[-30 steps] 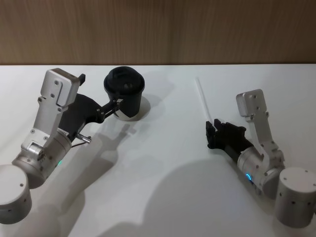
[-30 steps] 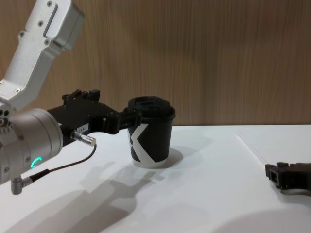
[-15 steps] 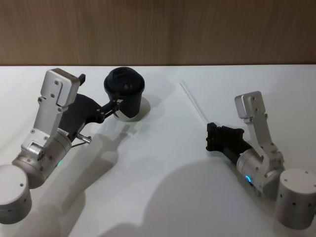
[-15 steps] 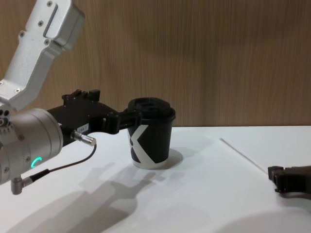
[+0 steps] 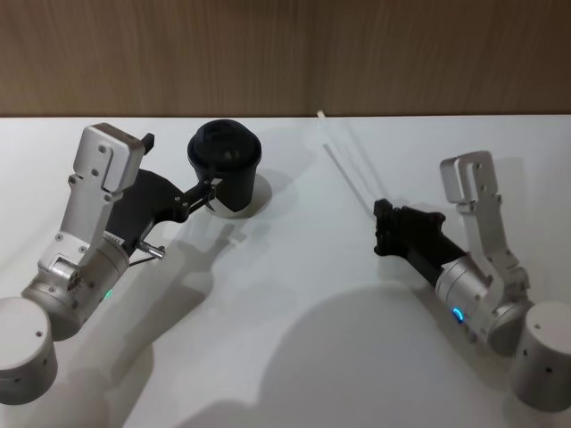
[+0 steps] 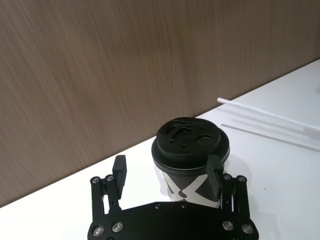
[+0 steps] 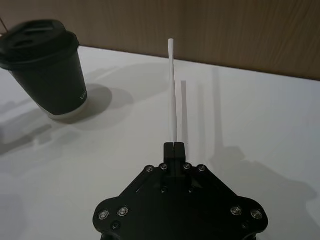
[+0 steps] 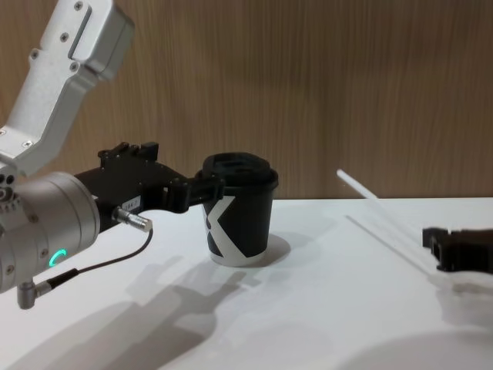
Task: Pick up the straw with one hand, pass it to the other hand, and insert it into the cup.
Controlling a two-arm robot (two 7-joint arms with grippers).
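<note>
My right gripper point(image 5: 380, 225), on the blue-ringed wrist, hovers over the table's right side, shut on one end of the thin white straw point(image 5: 350, 165). The straw point(image 7: 173, 90) juts out from the shut fingertips of the right gripper point(image 7: 174, 146), tilted up off the table, its free end toward the back wall. The black lidded cup point(image 5: 224, 168) with the white mark stands upright at the back left. My left gripper point(image 6: 167, 172), green-ringed, is open just in front of the cup point(image 6: 192, 150), with one finger point(image 6: 215, 172) beside its wall; I cannot tell if they touch.
The white table point(image 5: 294, 294) ends at a wooden wall point(image 5: 285, 53) close behind the cup. The straw casts a thin shadow on the tabletop beneath it. Bare tabletop lies between the two arms.
The right gripper has lifted the straw off the table and drawn back slightly to the right; the straw's free end has risen and swung toward the wall. The left arm and cup are unmoved.
</note>
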